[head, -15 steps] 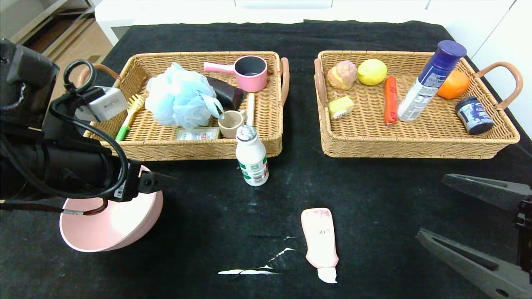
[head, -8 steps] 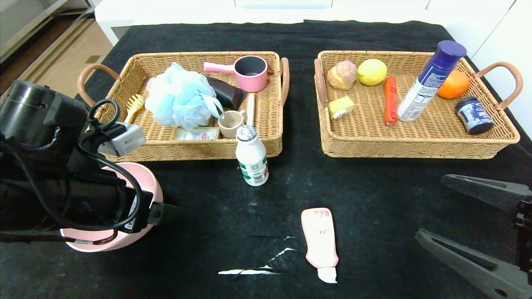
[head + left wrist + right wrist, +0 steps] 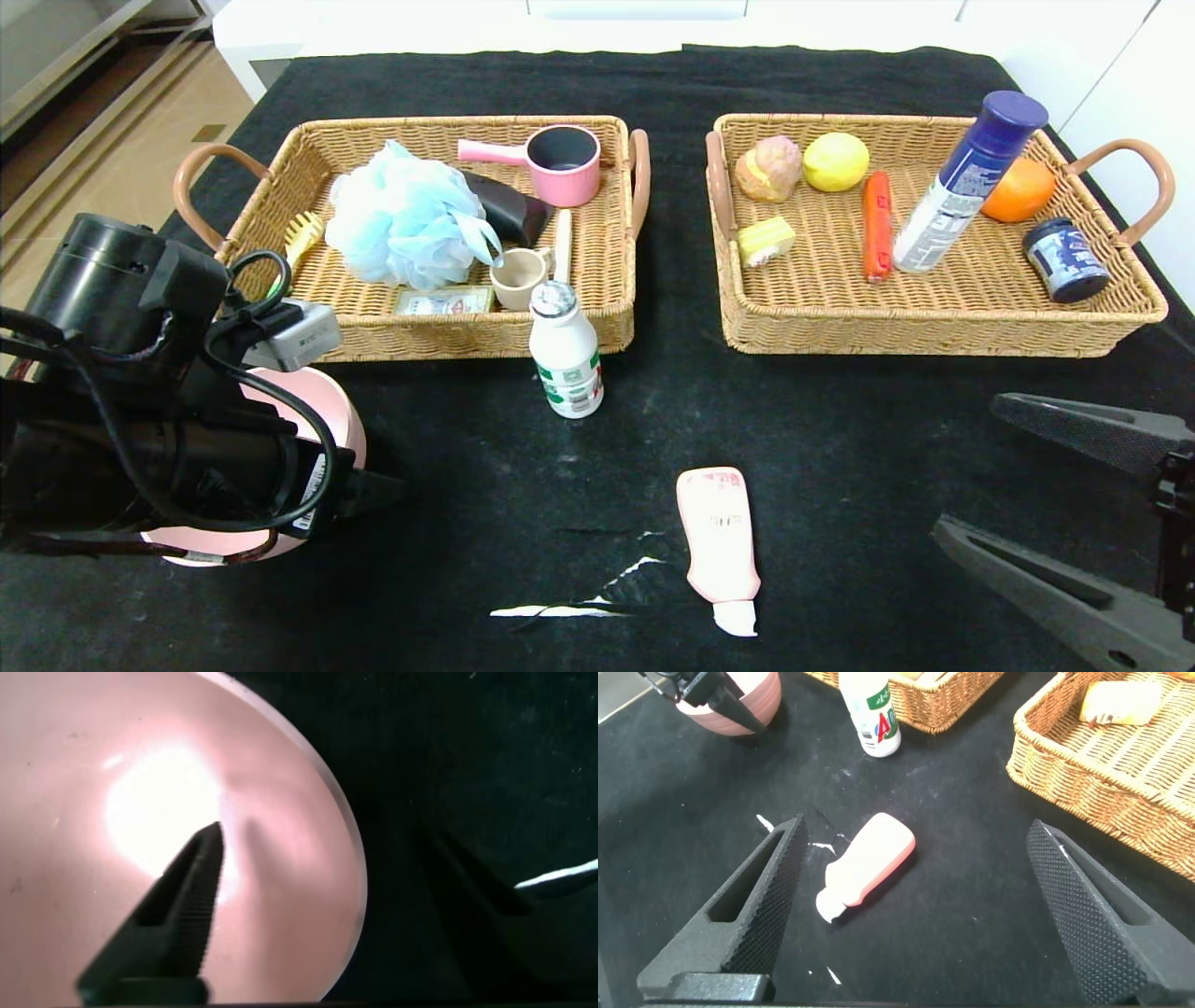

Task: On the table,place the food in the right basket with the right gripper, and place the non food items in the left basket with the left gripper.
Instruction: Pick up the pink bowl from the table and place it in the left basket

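A pink bowl (image 3: 327, 411) sits on the black table at the front left, mostly hidden under my left arm. My left gripper (image 3: 345, 471) is open across the bowl's rim. In the left wrist view one finger (image 3: 187, 905) is inside the bowl (image 3: 280, 924) and the other is outside it over the cloth. A white milk bottle (image 3: 565, 350) stands in front of the left basket (image 3: 467, 341). A pink tube (image 3: 719, 546) lies at the front middle. My right gripper (image 3: 1055, 504) is open and empty at the front right, with the tube (image 3: 868, 863) between its fingers, farther off.
The left basket holds a blue bath puff (image 3: 401, 219), a pink pot (image 3: 560, 163), a cup and other items. The right basket (image 3: 934, 336) holds fruit, a red sausage, a blue spray can (image 3: 966, 182) and a dark jar. White tears mark the cloth (image 3: 597, 597).
My left arm has moved toward the table's front and lowered onto the pink bowl, covering more of it. The right gripper, bottle and tube have not moved.
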You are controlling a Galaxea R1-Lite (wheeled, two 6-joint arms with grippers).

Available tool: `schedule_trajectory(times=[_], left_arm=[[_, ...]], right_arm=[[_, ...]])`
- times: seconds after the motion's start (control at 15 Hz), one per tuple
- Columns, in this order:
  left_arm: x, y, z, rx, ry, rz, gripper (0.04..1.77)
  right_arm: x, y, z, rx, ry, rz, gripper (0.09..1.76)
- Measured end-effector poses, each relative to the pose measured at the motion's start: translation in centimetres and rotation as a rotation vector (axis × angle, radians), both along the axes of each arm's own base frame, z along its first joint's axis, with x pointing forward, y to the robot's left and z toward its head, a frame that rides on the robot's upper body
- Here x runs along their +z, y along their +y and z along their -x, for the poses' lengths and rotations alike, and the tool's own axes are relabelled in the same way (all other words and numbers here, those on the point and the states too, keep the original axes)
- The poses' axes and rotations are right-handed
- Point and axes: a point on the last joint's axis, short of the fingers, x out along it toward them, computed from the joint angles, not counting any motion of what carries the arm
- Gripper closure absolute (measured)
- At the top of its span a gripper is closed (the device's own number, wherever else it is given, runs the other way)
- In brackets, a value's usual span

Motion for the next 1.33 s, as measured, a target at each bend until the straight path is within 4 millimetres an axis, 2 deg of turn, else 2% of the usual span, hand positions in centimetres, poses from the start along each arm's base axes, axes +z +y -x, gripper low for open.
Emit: schedule_trajectory(times=[0.13, 0.33, 0.4, 0.47, 1.33], left_arm=[[-0.15, -0.03, -0.09, -0.001, 0.004, -0.001, 0.77], [-0.36, -0.08, -0.25, 0.0, 0.013, -0.005, 1.08], [-0.4, -0.1, -0.3, 0.002, 0.013, -0.009, 1.59], [-0.36, -0.07, -0.34, 0.006, 0.009, -0.01, 1.65], [-0.53, -0.21, -0.53, -0.001, 0.021, -0.011, 1.65]], right_arm=[[-0.01, 0.0, 0.0, 0.0, 0.0, 0.0, 0.14], [-0.03, 0.01, -0.01, 0.0, 0.002, 0.001, 0.14], [-0.09, 0.03, -0.05, 0.0, 0.004, 0.003, 0.14], [-0.14, 0.05, -0.07, 0.0, 0.006, 0.005, 0.14], [-0.21, 0.09, -0.13, 0.0, 0.007, 0.005, 0.14]])
